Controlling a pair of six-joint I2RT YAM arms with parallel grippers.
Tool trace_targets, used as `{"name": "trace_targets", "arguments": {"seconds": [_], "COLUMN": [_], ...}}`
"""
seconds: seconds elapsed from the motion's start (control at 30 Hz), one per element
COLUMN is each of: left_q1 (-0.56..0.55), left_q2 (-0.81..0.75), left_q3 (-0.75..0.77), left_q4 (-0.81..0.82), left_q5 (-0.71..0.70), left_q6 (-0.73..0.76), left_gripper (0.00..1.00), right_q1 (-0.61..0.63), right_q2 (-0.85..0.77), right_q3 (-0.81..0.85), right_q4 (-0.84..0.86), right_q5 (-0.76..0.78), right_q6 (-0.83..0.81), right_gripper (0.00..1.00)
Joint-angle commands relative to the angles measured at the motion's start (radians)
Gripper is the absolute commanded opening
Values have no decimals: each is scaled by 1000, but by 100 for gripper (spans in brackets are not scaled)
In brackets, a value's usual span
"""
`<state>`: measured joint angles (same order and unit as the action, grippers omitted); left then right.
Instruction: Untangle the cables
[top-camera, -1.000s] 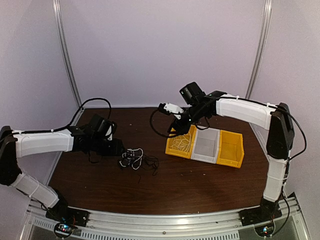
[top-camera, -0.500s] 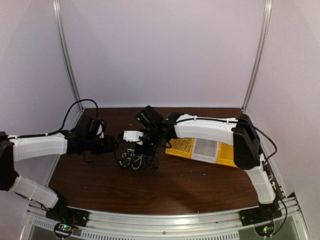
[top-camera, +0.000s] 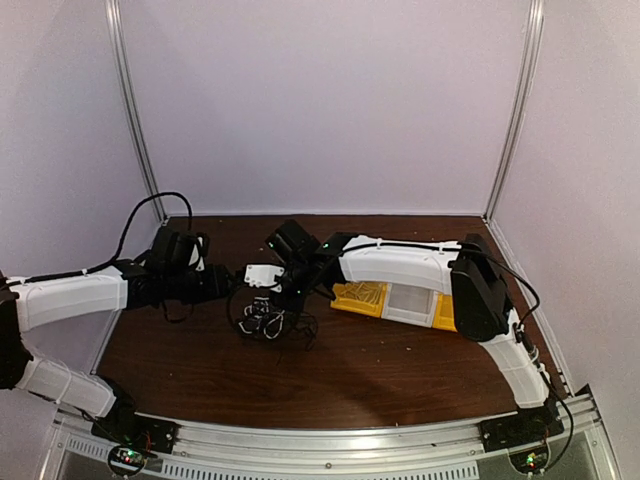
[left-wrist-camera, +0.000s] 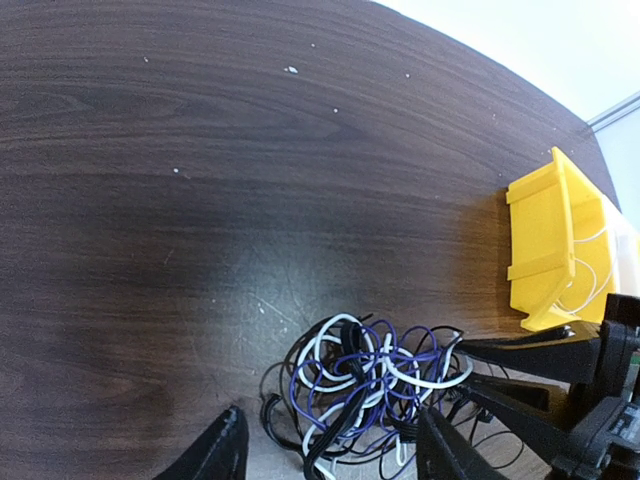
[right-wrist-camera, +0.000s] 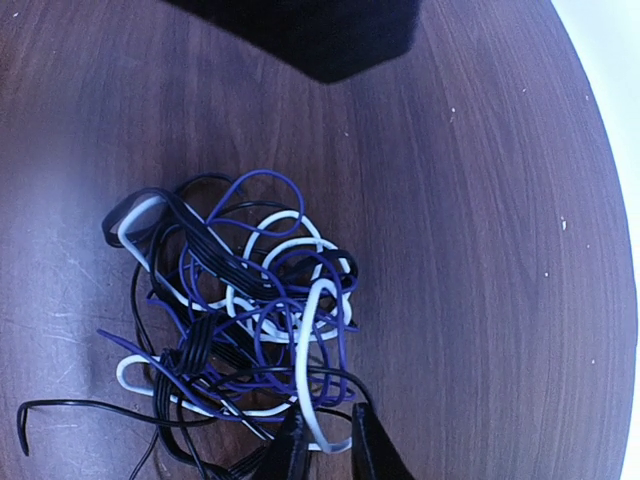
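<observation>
Cables (top-camera: 268, 322) lie in a knotted clump on the table (top-camera: 400, 360), left of the yellow bin (top-camera: 362, 296). The overhead view shows only a dark-and-white tangle; both wrist views resolve white, black and purple strands (right-wrist-camera: 240, 310). Left gripper (left-wrist-camera: 330, 455): fingers apart, straddling the clump's near edge. Right gripper (right-wrist-camera: 325, 450): fingers nearly together, still parted around a white loop at the clump's edge.

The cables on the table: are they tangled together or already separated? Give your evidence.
Tangled. The cables, white, black and purple, loop through one another in a single knotted clump on the table; no strand lies apart.
</observation>
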<state>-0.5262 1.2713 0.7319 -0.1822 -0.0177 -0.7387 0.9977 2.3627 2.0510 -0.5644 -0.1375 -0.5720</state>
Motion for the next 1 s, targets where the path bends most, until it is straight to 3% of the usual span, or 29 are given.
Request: {"name": "trace_targets", "arguments": {"seconds": [0.0,0.1,0.27,0.47,0.67,0.97], "left_q1": [2,2,2,-41,-70,-122], "left_q2": [-17,-12,-18,-176,-269,-32], "left_q3": [-9,-20,-38,-171,-230,-281], "left_q4": [24,39,95,455,629,1036], "left_q5": [-2,-2,47,329,344,288], "left_q6": [14,22,82,287,361,311], "left_gripper": [59,59,59,58,62,57], "right_q1": [6,7,6,5,4,4], "right_q2": [-3,-34,-121,-236,-275,-308], "right_q3": [25,13,3,11,57,151], "right_q4": [29,28,-18,-62,-85,-97], "right_q5": [31,16,-60,-156,-198,-296], "right_q6": [22,35,68,143,184,235], "right_gripper": [10,0,0,0,0,0]}}
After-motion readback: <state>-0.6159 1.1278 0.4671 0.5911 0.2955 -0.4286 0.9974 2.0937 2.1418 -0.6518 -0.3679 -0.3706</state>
